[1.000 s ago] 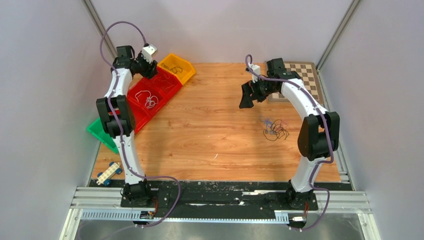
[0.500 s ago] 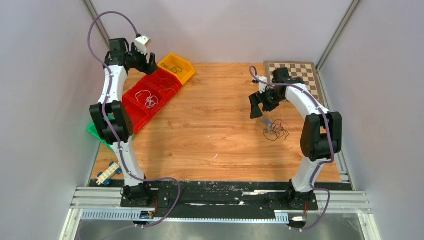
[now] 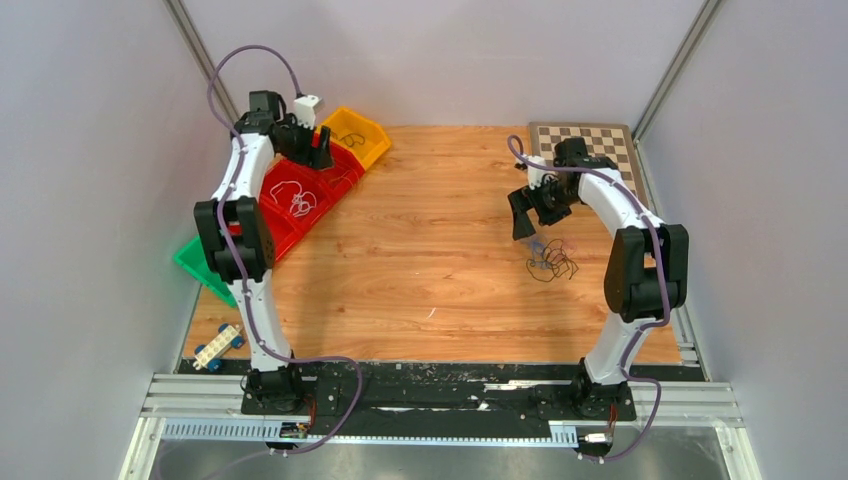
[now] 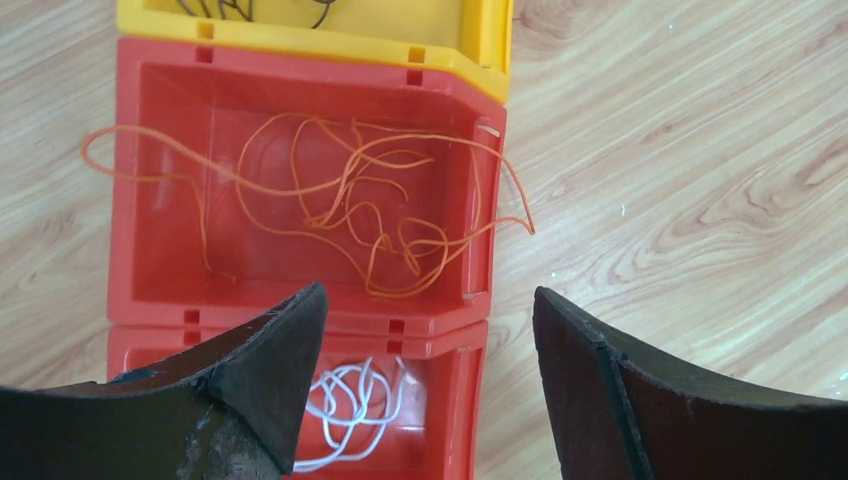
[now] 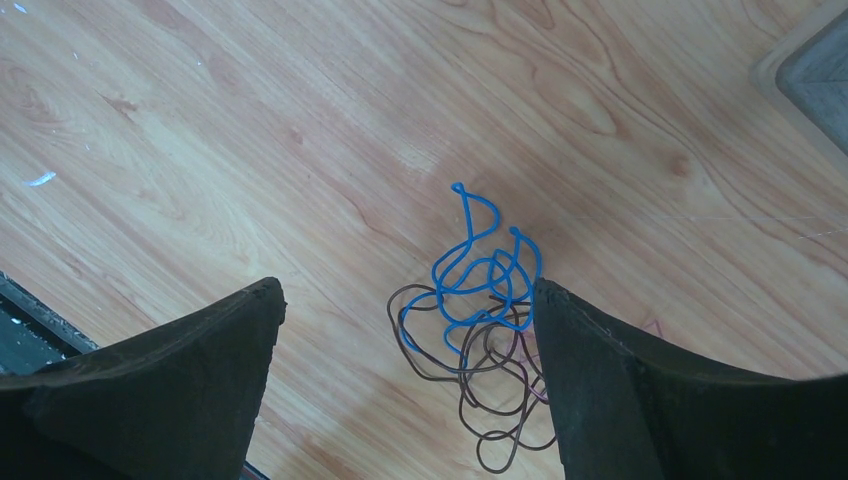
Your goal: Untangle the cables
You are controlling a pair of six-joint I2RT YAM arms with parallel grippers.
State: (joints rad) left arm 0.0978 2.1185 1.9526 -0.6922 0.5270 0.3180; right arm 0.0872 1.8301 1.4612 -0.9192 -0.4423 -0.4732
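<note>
We see the bench [image 3: 420, 270] carrying red bins [image 4: 125, 250] that keep the sorted orange cable [image 4: 340, 200] and white cable [image 4: 350, 400]. The left claw [image 4: 428, 300] hangs wide open and empty above them. The right claw [image 5: 408, 290], equally spread and empty, hovers over the blue-brown tangle [image 5: 480, 320], likely to pick next.

Enclosed work cell seen from above. A wood-grain counter [image 3: 430, 280] with pale, knotted planking fills the middle. Plain grey-lilac panels close it in: a back wall [image 3: 440, 50], a left wall [image 3: 80, 200] and a right wall [image 3: 775, 200]. Slanted aluminium posts [image 3: 188, 45] stand at the two far corners. A scuffed black plate [image 3: 440, 385] and a slotted aluminium rail [image 3: 450, 408] run along the near edge. A checkerboard [image 3: 610, 135] lies in the far right corner. Lighting is even and diffuse, and shadows are soft.
</note>
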